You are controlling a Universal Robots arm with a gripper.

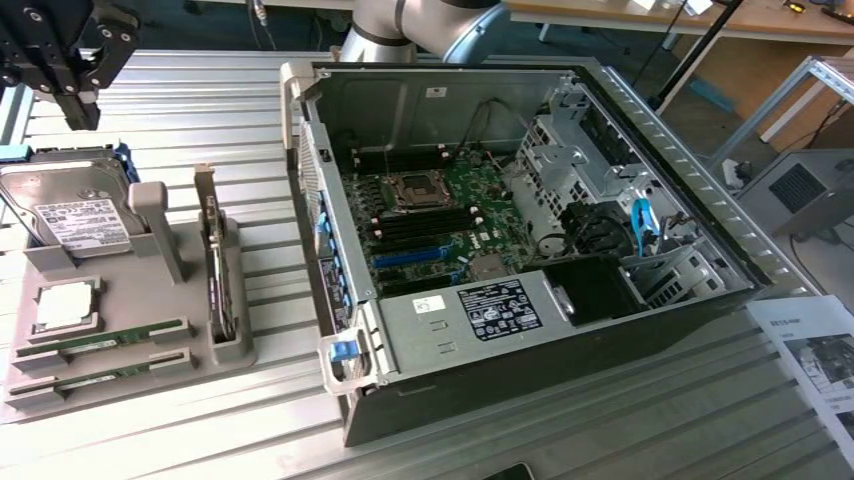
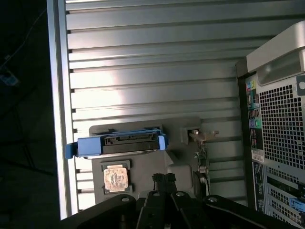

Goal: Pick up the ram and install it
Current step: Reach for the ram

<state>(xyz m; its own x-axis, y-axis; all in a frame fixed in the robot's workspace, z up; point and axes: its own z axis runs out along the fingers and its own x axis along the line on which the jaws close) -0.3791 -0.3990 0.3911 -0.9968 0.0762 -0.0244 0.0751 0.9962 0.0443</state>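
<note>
Two ram sticks, thin green boards, lie in slots at the near end of a grey holder tray [image 1: 134, 365] on the exterior view's left: one ram stick [image 1: 104, 343] and a second [image 1: 91, 378] just in front of it. My gripper [image 1: 74, 110] hangs high above the far end of that tray, over the hard drive [image 1: 74, 215], well apart from the sticks. In the wrist view my gripper [image 2: 164, 180] points down with its fingers together and nothing between them. The open computer case [image 1: 534, 250] shows its motherboard [image 1: 434, 225] with dark memory slots [image 1: 427, 228].
The tray also holds a square silver processor chip [image 1: 64, 305] [image 2: 116, 178], the blue-framed hard drive [image 2: 119, 143] and an upright expansion card [image 1: 214, 265] [image 2: 202, 160]. The case's rear panel [image 2: 279, 133] stands close beside the tray. A paper sheet [image 1: 814, 360] lies on the ribbed metal table [image 1: 267, 130].
</note>
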